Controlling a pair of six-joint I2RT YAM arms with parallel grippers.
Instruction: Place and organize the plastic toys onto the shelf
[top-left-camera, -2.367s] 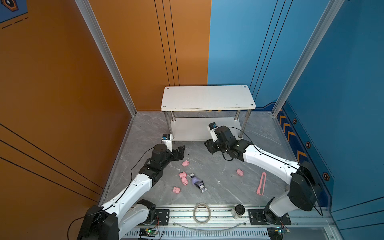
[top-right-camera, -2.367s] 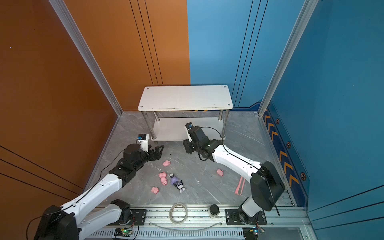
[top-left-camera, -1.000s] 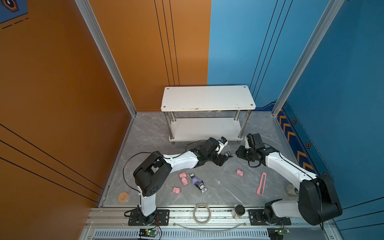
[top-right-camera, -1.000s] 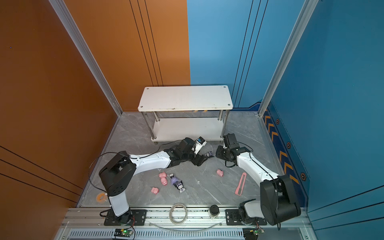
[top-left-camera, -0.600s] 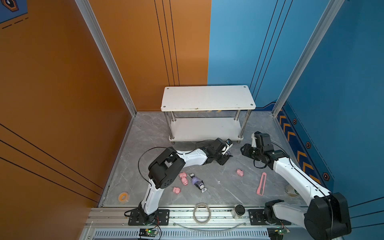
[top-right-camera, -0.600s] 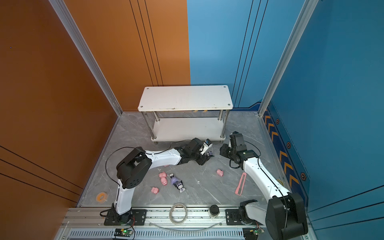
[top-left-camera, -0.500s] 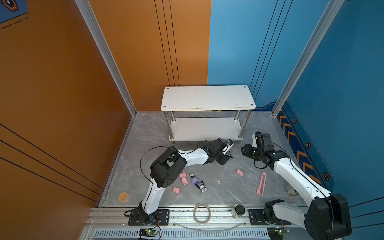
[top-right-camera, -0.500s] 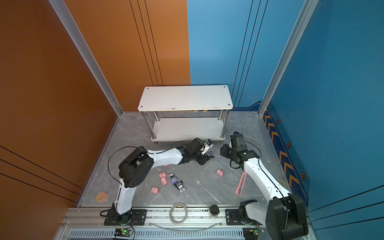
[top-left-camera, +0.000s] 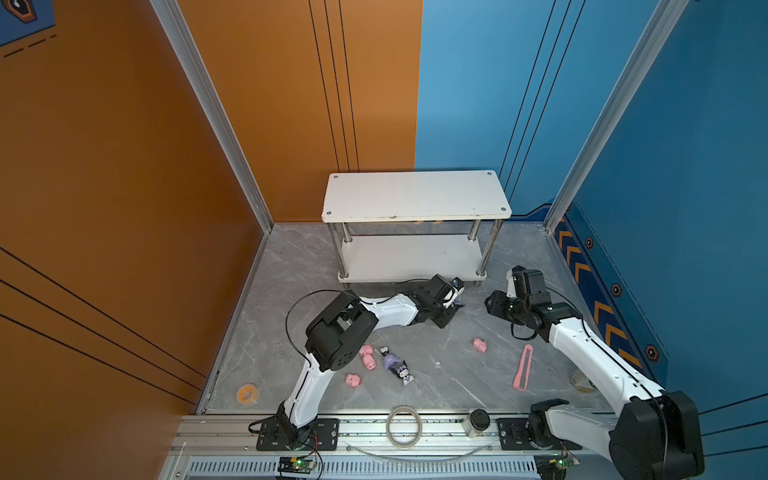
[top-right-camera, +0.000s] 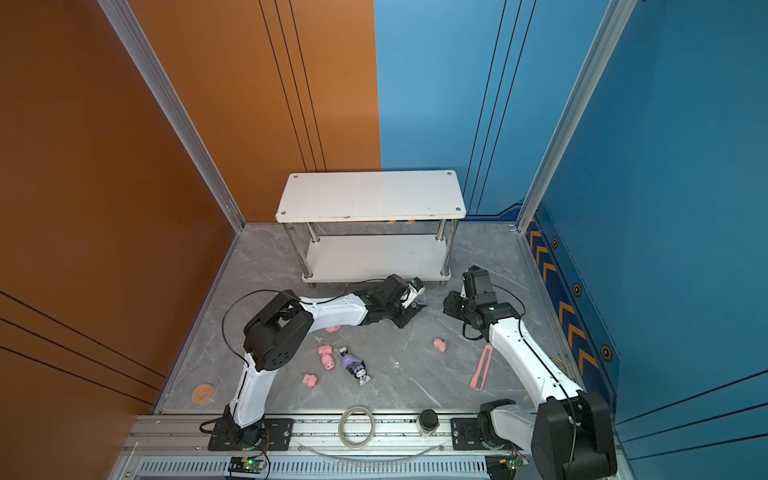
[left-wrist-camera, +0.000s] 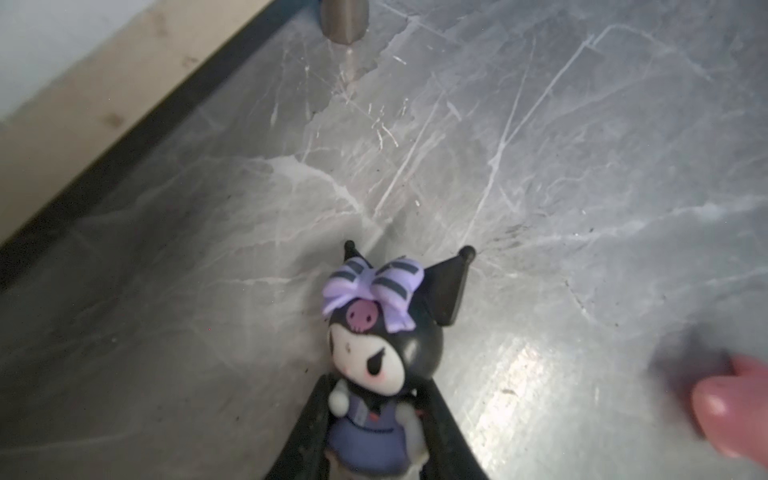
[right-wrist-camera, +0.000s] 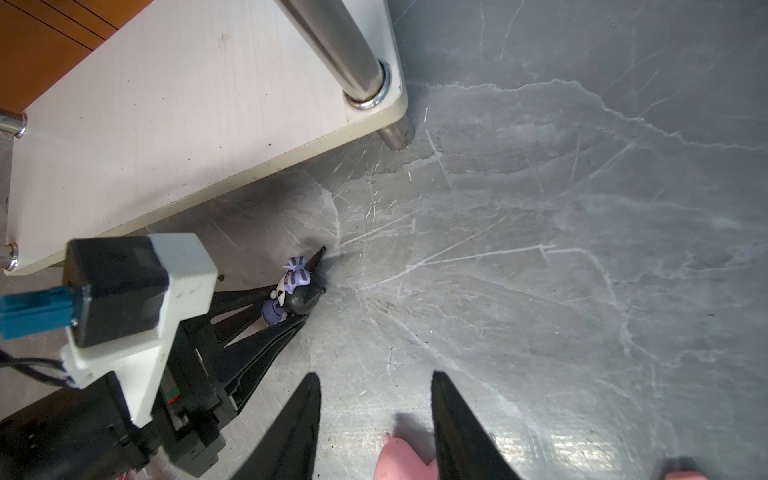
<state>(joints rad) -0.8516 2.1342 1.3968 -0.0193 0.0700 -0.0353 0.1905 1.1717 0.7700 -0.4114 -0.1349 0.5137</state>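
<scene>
Left gripper clamped on black-eared figure, purple dress between its jaws; shelf near its tip. Right gripper jaws apart, pink pig on counter beneath.

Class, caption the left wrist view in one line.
Left gripper jaws closed on a purple-bowed toy figure; shelf leg ahead.

You get both top views from high at near edge, looking down across whole floor to shelf. Your wrist views sit close, low; both share bow-headed figure.
</scene>
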